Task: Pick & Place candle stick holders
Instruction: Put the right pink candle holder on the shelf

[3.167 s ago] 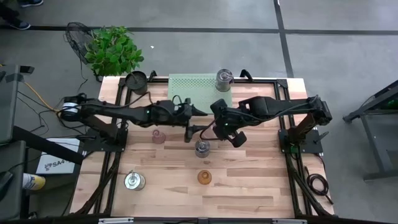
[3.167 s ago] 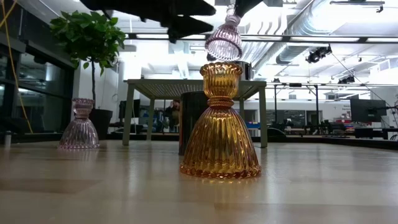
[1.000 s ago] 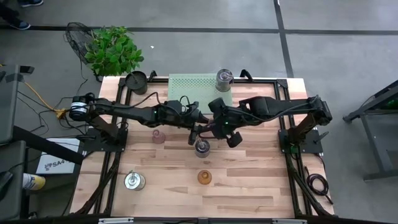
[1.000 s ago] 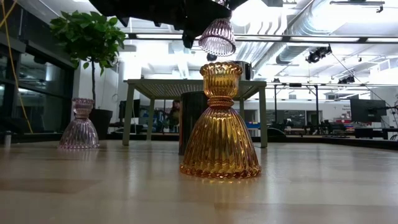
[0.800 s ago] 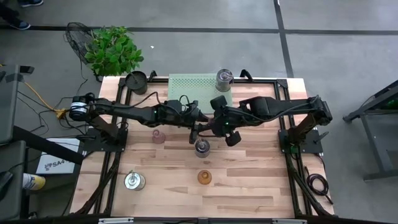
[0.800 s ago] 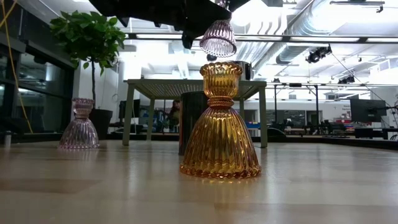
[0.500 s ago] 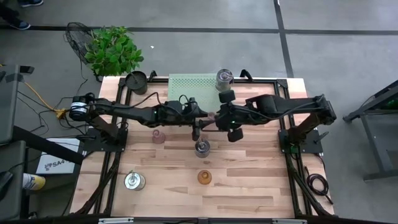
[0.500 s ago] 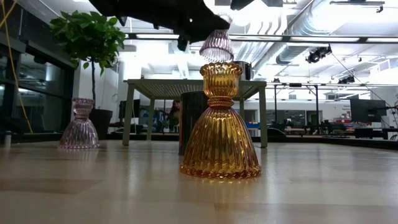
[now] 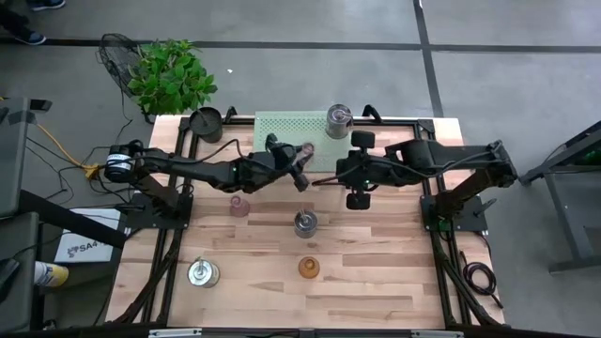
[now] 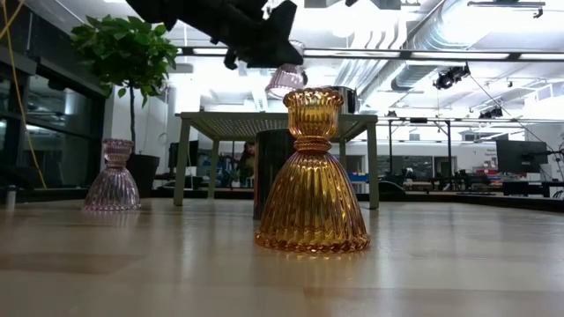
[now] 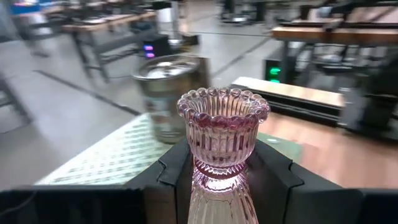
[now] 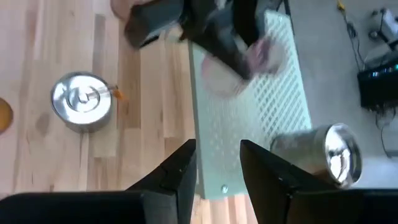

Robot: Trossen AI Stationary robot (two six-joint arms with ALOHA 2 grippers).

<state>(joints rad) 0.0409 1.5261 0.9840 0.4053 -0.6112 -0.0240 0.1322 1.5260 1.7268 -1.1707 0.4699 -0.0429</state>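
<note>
Pink glass holder in the left claw, over the green mat

Your left claw (image 11: 217, 180) is closed on the narrow waist of the pink glass holder (image 11: 222, 132), held clear of the counter (image 9: 376, 272) at about 12 o'clock from the silver holder (image 9: 305, 223) at centre, above the green mat (image 9: 291, 131). Judge it light, rigid, slick and chip-prone: keep hold at the waist below the flared cup, never the scalloped rim. Right claw (image 12: 217, 168) stands parted and empty at 3 o'clock of it. Set down gently.
</note>
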